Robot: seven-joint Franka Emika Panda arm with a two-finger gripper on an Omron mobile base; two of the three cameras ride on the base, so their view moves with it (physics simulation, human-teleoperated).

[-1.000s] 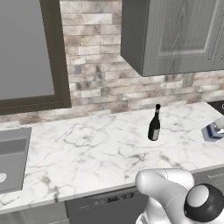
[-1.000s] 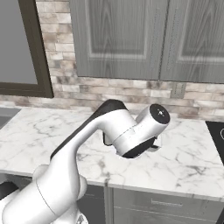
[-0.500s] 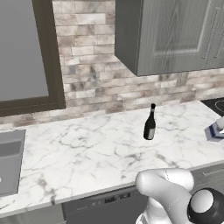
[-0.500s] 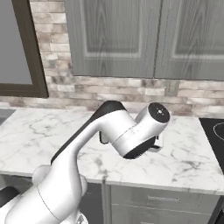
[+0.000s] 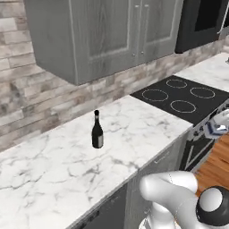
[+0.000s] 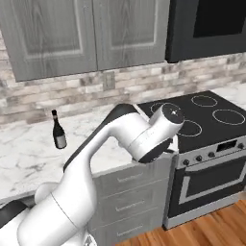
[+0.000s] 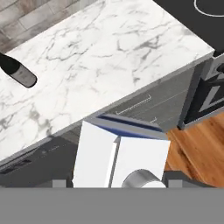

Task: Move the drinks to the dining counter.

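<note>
A white milk carton (image 7: pixel 120 157) with a blue stripe and a grey cap sits between my fingertips (image 7: pixel 59 183), and my gripper (image 7: pixel 117 181) is shut on it. The carton hangs off the counter's front edge, above grey drawer fronts and wood floor. It appears as a small blue-and-white shape (image 5: pixel 218 127) at the right of the left base view. A tall black wine bottle (image 5: pixel 97 130) (image 6: pixel 58 130) (image 7: pixel 17 71) stands upright on the marble counter (image 5: pixel 58 170), well left of the carton. The dining counter is out of view.
A black cooktop (image 5: pixel 179 96) (image 6: pixel 206 113) adjoins the counter on the right, with its oven front (image 6: pixel 211 175) below. Grey wall cabinets (image 5: pixel 107 31) and a dark microwave (image 6: pixel 206 24) hang above. Wood floor (image 7: pixel 192 153) lies before the drawers.
The whole scene has slid left as the cameras turned to the right. The sink left the picture and the cooktop came in. The carton stays in my gripper.
</note>
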